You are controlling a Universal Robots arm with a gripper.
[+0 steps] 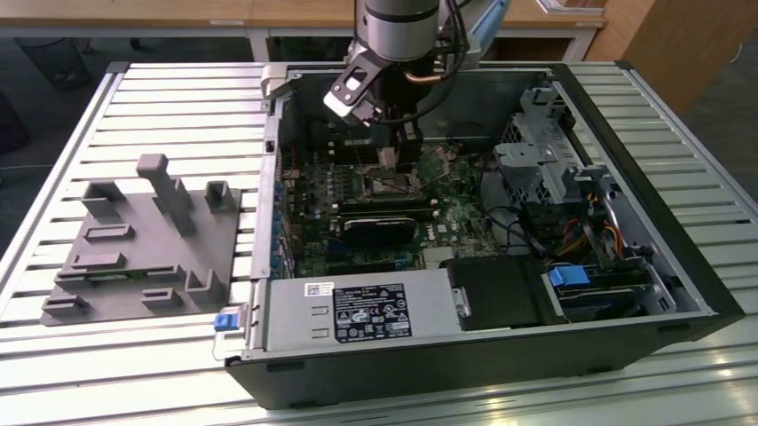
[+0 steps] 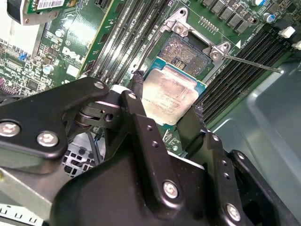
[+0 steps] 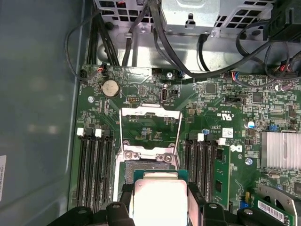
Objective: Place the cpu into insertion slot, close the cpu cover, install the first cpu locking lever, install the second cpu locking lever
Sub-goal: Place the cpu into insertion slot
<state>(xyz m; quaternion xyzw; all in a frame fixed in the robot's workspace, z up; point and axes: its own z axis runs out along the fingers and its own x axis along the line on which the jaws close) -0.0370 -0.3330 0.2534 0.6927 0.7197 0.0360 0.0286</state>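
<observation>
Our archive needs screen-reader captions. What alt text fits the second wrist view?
The black pincer grips the cpu by two opposite edges, close to the open insertion slot on the green circuit board. Long black memory slots flank the slot.

The chip (image 2: pixel 170 89) has a dull silvery metal top, smudged; around the chip, the circuit board (image 2: pixel 75 28) is glossy green; the cover (image 3: pixel 150 113) is bare bright metal; the gripper (image 2: pixel 167 99) is matt black
</observation>
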